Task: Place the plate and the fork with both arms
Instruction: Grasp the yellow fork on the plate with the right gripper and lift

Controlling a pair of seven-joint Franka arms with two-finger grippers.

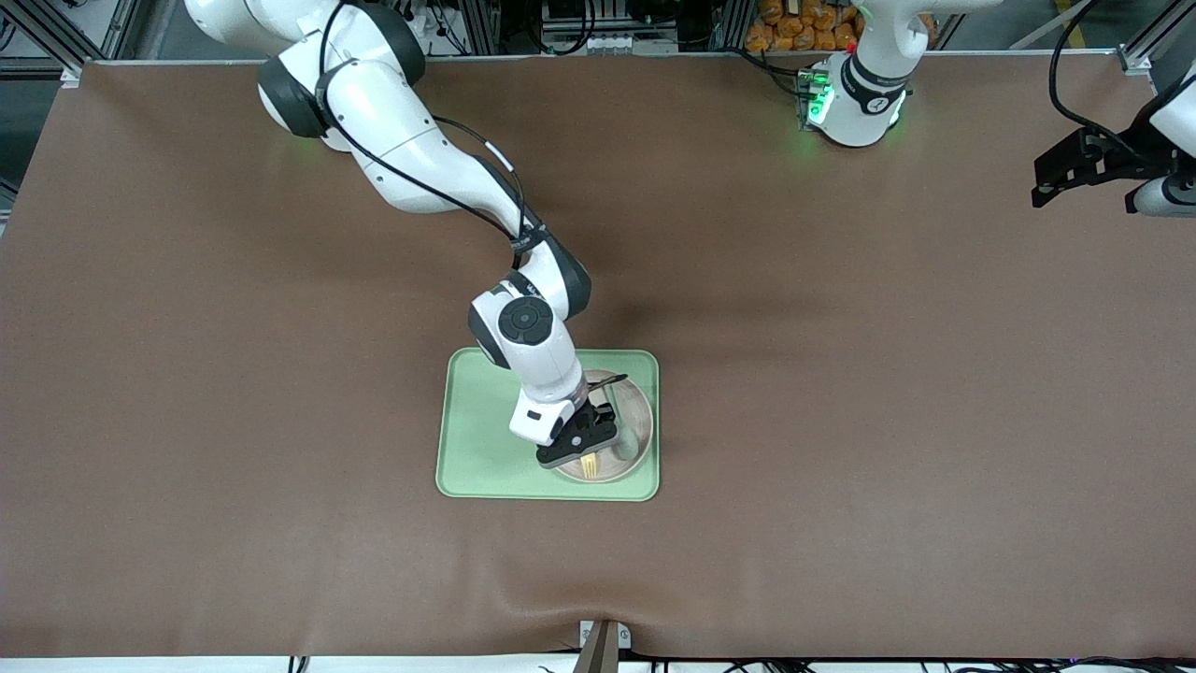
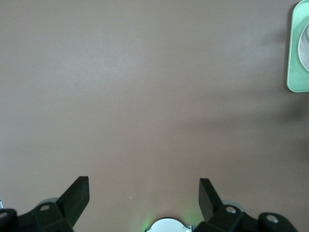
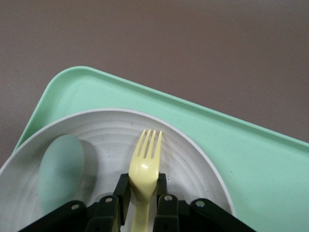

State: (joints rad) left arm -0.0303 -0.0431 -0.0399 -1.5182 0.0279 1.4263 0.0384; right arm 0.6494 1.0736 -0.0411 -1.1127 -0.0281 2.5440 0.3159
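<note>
No readable text, labels, brands or numbers showed anywhere. A small mark sat on the left arm's base [image 1: 875,103], too small to read.

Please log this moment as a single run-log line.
right claw: shut on fork, over plate | plate: on tray, spoon in it | left claw: open, waiting over bare table

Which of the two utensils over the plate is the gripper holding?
The pale-yellow fork: the right gripper is shut on its handle above the plate. The grey-green spoon lies loose in the plate, untouched.
</note>
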